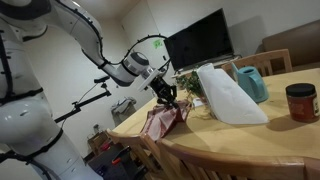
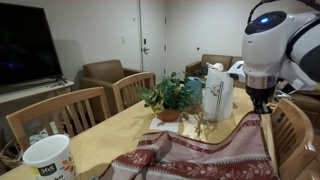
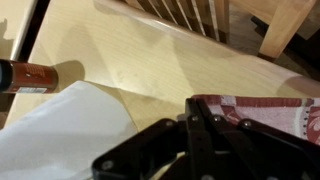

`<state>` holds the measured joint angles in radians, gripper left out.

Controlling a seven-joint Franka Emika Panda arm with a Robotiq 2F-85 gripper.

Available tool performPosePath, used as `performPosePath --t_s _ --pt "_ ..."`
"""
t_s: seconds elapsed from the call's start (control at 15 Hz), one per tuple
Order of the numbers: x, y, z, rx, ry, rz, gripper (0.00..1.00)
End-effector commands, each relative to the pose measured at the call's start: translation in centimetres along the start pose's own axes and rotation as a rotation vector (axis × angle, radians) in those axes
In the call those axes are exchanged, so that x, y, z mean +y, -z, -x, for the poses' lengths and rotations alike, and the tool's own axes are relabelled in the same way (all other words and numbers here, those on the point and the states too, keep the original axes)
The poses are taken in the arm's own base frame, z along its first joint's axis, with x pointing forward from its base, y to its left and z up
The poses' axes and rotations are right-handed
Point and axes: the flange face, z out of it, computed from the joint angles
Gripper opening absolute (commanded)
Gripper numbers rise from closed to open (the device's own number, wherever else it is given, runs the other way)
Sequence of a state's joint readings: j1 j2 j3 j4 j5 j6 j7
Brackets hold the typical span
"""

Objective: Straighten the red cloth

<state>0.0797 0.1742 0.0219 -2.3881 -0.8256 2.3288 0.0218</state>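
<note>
Red cloth (image 2: pixel 190 155) is shown rumpled on the wooden worktop (image 2: pixel 110 135), just beside the potted plant (image 2: pixel 175 95). One corner appears to be pinched by the pincer (image 2: pixel 262 108), whose fingers are pressed together. The pulling-out step is judged in hand. Next, a steady outward draw is called for to flatten the folds.

We see a light wooden desk (image 1: pixel 250 140) with a wrinkled red cloth (image 2: pixel 190 155) on it, a green plant (image 2: pixel 170 95) in a pot, a white bag (image 1: pixel 228 95), a blue-green jug (image 1: pixel 250 83), a red jar (image 1: pixel 300 101) and a white cup (image 2: pixel 48 158).
</note>
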Motion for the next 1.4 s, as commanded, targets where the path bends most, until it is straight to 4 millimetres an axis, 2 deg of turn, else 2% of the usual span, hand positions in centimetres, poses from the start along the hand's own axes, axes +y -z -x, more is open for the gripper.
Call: performPosePath --t_s 0.0,0.2,0.53,1.07,1.13,1.2,1.33 --pt "2.0 -0.4 0.0 -0.021 -0.083 0.046 0.01" --pt "2.3 -1.3 -0.2 -0.041 -0.108 0.035 0.01" --pt "1.4 -3.5 -0.9 -0.085 -0.078 -0.011 0.01" --pt "3.5 -7.9 0.1 -0.172 -0.153 -0.088 0.01" --pt "3.7 -8.1 0.2 -0.179 -0.164 -0.095 0.28" --pt "3.8 -8.1 0.2 -0.183 -0.173 -0.100 0.29" --pt "4.0 -7.9 0.2 -0.180 -0.179 -0.098 0.43"
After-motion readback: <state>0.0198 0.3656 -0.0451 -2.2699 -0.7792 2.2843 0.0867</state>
